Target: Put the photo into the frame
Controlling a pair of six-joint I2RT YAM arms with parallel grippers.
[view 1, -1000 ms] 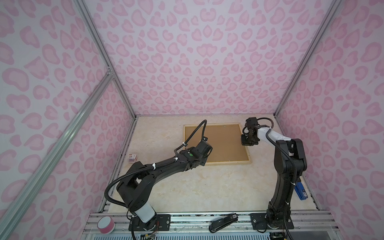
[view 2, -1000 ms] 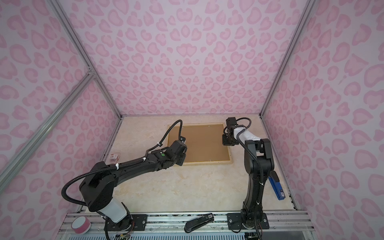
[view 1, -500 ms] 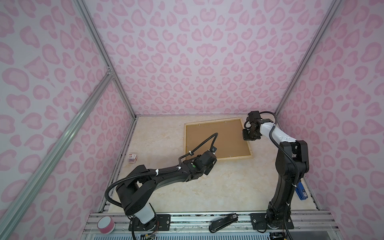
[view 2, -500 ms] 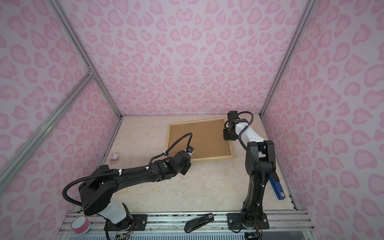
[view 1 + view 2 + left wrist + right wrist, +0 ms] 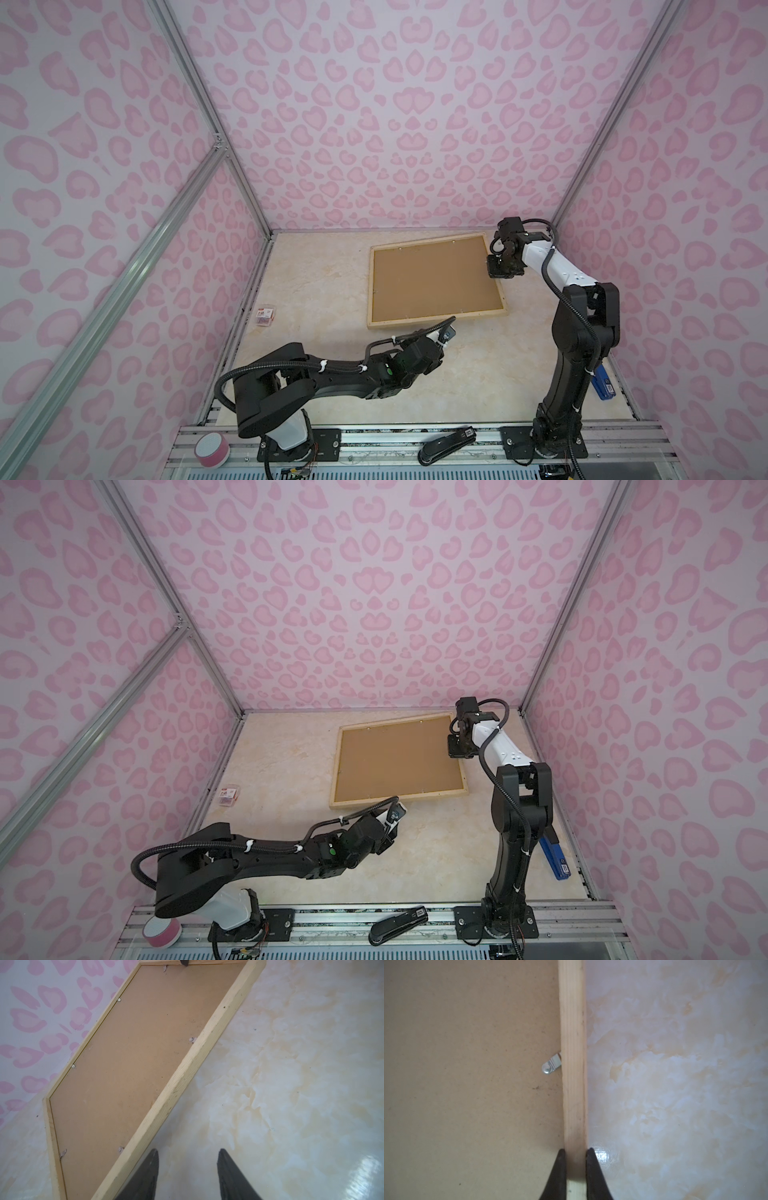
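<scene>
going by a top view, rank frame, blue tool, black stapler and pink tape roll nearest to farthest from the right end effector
1. frame: its right edge is gripped by the right end effector.
2. blue tool: front right, partly behind the right arm.
3. black stapler: middle of the front rail.
4. pink tape roll: front left corner.

On table (image 5: 316, 282), rear right: frame (image 5: 371, 286) flat, backing board (image 5: 432, 282) inside.

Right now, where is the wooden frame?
In both top views the frame sits back-up, at the back of the table, a little right of centre, its right strip pinched by the right tool.
</scene>
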